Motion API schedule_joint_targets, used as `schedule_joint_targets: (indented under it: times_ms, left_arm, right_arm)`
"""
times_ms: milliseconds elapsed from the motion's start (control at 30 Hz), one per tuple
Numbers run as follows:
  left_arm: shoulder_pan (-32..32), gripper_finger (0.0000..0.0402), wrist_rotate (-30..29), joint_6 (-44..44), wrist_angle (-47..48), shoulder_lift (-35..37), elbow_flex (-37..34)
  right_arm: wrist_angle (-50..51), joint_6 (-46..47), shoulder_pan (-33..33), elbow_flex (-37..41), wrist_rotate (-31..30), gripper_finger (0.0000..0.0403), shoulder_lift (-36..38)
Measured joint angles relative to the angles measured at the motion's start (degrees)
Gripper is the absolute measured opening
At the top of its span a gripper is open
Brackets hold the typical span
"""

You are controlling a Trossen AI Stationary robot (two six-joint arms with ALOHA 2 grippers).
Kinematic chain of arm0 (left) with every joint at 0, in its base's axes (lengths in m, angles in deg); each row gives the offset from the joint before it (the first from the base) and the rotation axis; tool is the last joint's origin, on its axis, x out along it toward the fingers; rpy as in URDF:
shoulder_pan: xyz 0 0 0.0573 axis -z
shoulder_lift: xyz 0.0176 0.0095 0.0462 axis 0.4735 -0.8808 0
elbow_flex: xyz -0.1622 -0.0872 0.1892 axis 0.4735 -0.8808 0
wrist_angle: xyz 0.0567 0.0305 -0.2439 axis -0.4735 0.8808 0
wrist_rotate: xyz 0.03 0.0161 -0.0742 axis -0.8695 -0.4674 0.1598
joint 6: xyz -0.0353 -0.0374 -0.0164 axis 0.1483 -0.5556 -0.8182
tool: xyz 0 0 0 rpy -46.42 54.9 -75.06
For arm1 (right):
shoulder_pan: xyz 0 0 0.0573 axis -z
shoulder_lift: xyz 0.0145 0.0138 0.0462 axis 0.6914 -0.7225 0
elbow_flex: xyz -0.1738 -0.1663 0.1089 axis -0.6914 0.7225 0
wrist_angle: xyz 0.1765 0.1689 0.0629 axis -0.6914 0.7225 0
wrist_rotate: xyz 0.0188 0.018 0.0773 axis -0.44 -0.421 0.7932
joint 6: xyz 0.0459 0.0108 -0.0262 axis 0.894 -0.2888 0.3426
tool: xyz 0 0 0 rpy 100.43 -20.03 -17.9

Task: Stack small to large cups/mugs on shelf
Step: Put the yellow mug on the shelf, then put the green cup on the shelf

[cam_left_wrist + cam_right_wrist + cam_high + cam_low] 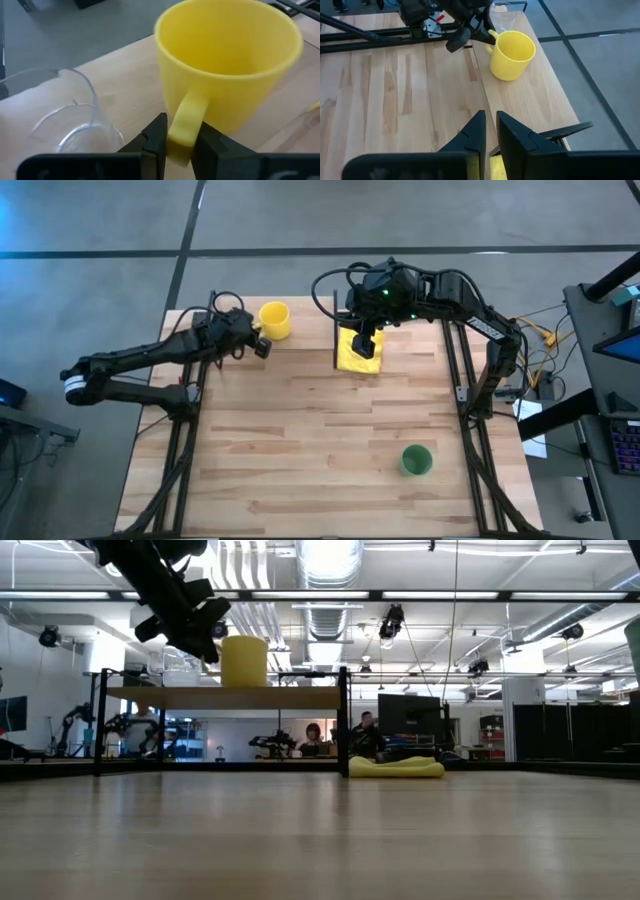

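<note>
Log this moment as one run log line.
left gripper: shut on yellow mug handle, on shelf | right gripper: above yellow cloth | green cup: on table

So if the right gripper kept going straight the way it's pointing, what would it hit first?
Probably the shelf board just ahead of the right gripper. Farther along that line stands the yellow mug, held by its handle in the left gripper. Depth is hard to judge here.

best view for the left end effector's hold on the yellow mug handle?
Left wrist: fingers pinch the yellow mug handle. High view shows the left end effector beside it; low does too; right wrist, from afar.
</note>
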Motion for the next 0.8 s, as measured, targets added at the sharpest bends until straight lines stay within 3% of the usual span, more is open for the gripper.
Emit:
schedule_joint_targets:
  times_ms: [367,600,800]
  left_arm:
    - [-0.49,0.0106,0.74,0.02,-0.01,0.02,0.36]
    - [-0.47,0.0111,10.6,0.04,-0.12,1.56,3.81]
    - [-0.47,0.0111,12.84,0.04,-0.04,4.3,7.08]
  right_arm:
    - [0.17,-0.04,0.0,0.0,0.0,0.0038,0.0]
    - [7.95,-0.03,0.0,0.02,0.01,0.0038,0.24]
    - [17.31,10.9,-0.5,0.52,0.53,0.0038,0.85]
